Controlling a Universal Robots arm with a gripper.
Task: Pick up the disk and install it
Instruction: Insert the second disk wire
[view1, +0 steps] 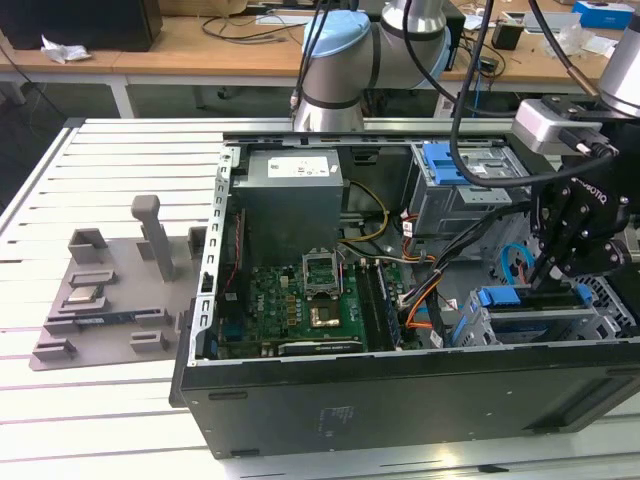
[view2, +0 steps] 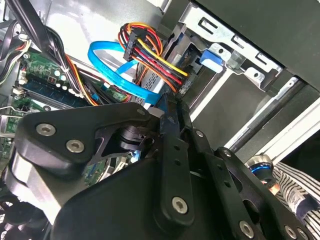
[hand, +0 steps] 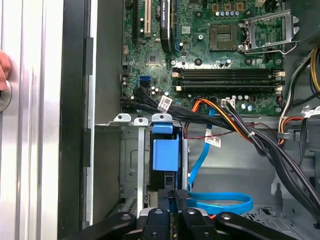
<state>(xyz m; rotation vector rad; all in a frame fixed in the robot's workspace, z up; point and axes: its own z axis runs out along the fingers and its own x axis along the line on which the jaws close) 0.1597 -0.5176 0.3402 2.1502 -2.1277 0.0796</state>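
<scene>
The disk (hand: 165, 155) stands edge-on in the drive cage (hand: 131, 160) at the case's front corner, its blue carrier frame facing out. In the exterior view that blue frame (view1: 520, 298) lies across the cage on the exterior view's right. My black gripper (hand: 175, 196) is nearly shut, its fingertips slightly apart right at the carrier's outer end. I cannot tell whether they pinch a thin edge or only press on it. From outside, the gripper (view1: 548, 275) hangs just above the cage. The second wrist view has the fingers (view2: 167, 107) nearly closed, with a blue sliver at their tip.
The open case (view1: 400, 400) holds a grey power supply (view1: 290, 195), the motherboard (view1: 300, 300), and a second blue-fronted bay (view1: 450, 165). A blue flat cable (hand: 220, 202) and orange wires (hand: 225, 117) run close to the cage. A grey fixture (view1: 110, 290) lies beside the case. A hand (hand: 4, 65) is outside it.
</scene>
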